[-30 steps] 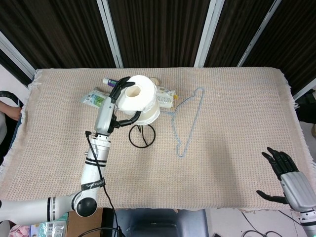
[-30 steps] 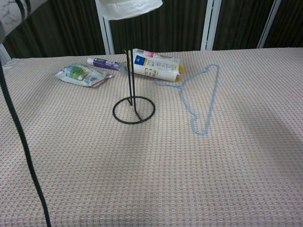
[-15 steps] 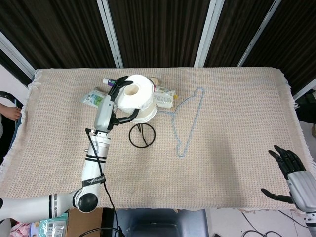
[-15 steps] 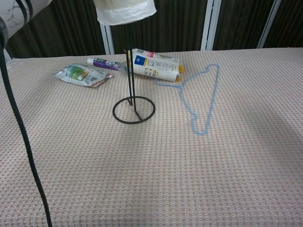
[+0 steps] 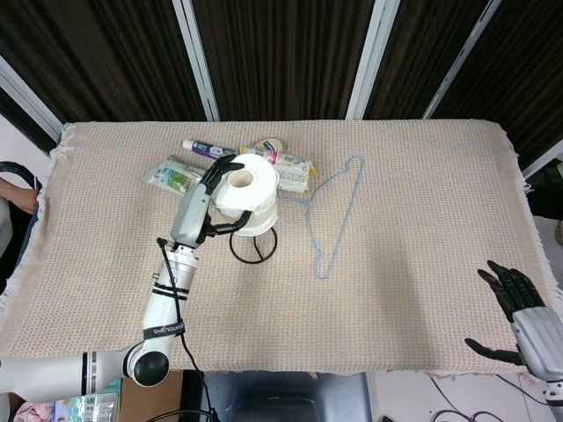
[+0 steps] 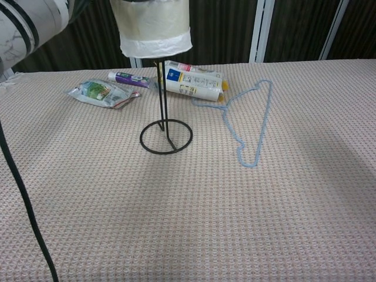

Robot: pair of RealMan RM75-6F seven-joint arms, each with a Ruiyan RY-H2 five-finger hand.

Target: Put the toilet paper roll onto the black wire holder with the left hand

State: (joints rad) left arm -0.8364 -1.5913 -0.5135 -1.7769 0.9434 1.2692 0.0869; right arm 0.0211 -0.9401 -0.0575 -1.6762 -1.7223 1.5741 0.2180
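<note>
The left hand (image 5: 214, 189), in the upper left of the head view, has black fingers on a silver-grey palm shell. Below it runs a slim white forearm ringed with black bands, a thin black cable trailing alongside down to a dark round joint at the lower left. The right hand (image 5: 519, 308), at the lower right edge, shows the same black fingers and a pale grey shell. In the chest view, a white, black-striped arm segment fills the upper left corner.
</note>
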